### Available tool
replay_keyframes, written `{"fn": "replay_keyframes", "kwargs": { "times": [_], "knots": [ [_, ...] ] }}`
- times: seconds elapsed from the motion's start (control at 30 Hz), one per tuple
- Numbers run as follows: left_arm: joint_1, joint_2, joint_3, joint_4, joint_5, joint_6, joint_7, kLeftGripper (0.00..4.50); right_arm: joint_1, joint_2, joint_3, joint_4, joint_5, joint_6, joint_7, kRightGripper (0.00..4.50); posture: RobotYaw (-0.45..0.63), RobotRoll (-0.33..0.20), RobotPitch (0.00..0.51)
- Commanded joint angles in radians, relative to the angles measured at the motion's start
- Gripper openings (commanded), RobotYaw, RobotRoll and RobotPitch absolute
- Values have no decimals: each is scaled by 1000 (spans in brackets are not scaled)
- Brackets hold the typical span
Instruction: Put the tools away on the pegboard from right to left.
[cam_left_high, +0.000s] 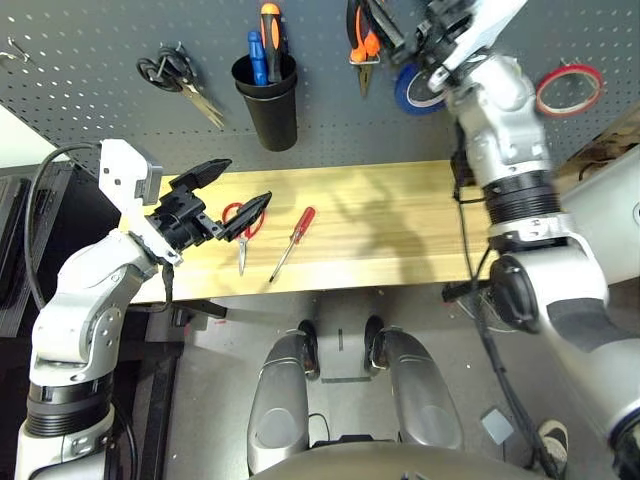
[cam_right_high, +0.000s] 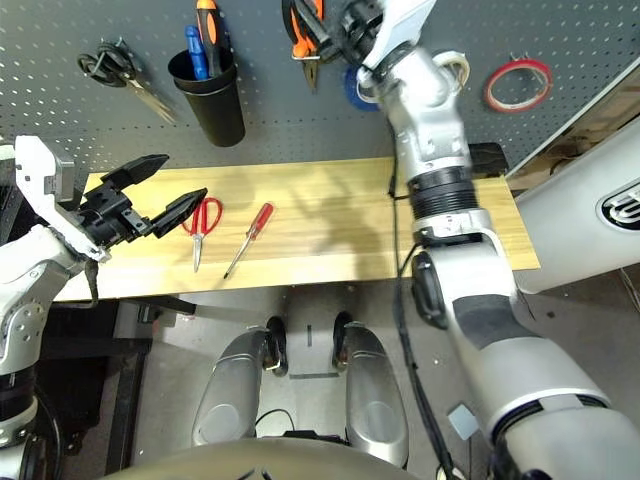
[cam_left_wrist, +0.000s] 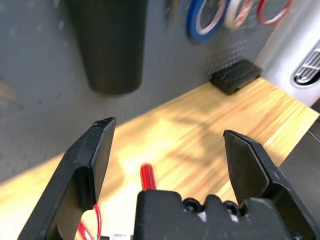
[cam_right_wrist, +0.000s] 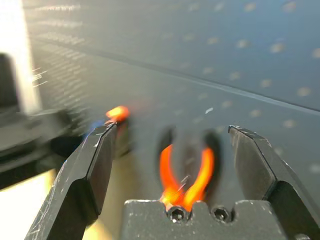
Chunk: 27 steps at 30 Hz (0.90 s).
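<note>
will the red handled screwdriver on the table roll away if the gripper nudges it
Probably, somewhat: the red-handled screwdriver lies flat on the smooth wooden table, its handle looks rounded and its shaft thin. It looks stiff and light, so a sideways nudge would likely roll or spin it. The red-handled scissors beside it might stop it.

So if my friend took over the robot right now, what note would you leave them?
Left end effector: open, empty, hovering over the table's left end by the red-handled scissors.
Right end effector: open, empty, up at the pegboard by the pliers.
Done: red tape ring and pliers hang on the pegboard.
Left: the red-handled screwdriver, then the red-handled scissors, both lying on the table.
</note>
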Motion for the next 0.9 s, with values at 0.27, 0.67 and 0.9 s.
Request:
{"fn": "replay_keyframes", "kwargs": {
  "times": [0.27,0.67,0.9],
  "knots": [
    [-21,-17,-162,33,81,37,26,4500,246,-153,180,-214,27,315,228,4456,26,0,241],
    [-151,-79,-355,296,246,44,52,4500,496,-284,280,-270,-117,118,402,4456,13,0,275],
    [-239,-211,-391,491,326,30,121,4500,607,-263,272,-176,-169,-103,462,4456,0,0,302]
  ]
}}
